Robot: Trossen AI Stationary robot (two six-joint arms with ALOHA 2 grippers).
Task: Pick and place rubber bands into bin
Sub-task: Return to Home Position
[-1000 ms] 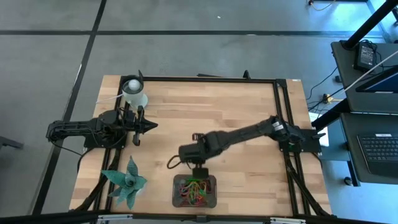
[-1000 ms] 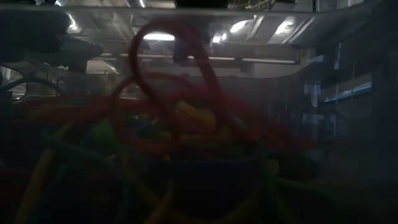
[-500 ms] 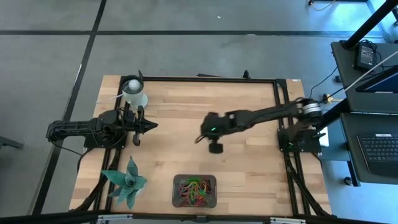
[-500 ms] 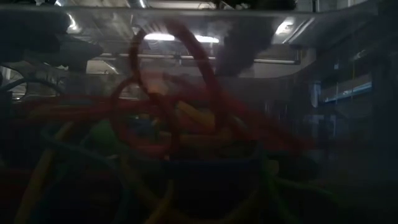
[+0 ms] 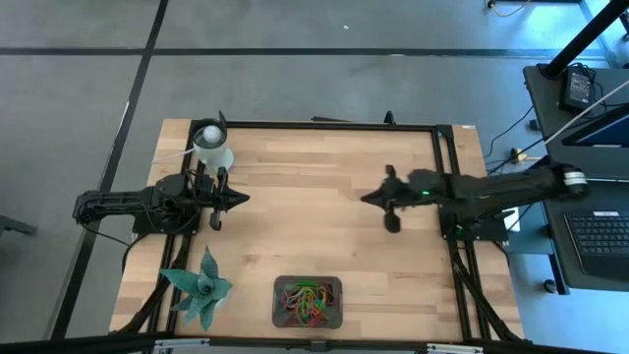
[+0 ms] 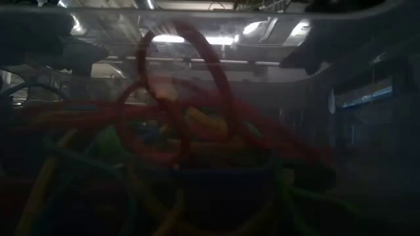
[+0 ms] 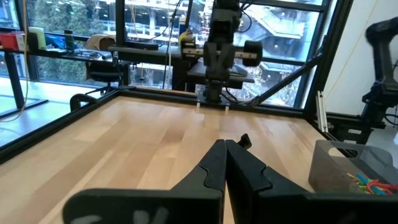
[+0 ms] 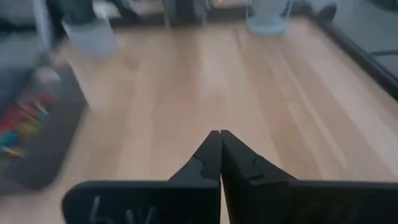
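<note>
Here, the many small thin rubber bands (image 5: 308, 301), a tangle of red, green, yellow and orange elastic loops, lie inside the small shallow dark grey rectangular bin (image 5: 277, 295). The bin sits on the light wooden worktop (image 5: 314, 162), near its lower edge in the high view and about midway along it. In the low view the loops fill the frame at close range, with one red loop (image 6: 174, 28) arching above the heap. A teal spiky artificial plant (image 5: 201, 288) stands near the bin, but apart from it, on the left arm's side. The right gripper (image 5: 367, 199) is over bare wood, well apart from the bin and toward the worktop's right side. Its jaws are pressed together with nothing between them. The left gripper (image 5: 243, 198) is at the left side, its jaws likewise clenched and empty. Just beside the left arm, toward the far corner, stands a white round lamp (image 5: 212, 149).
</note>
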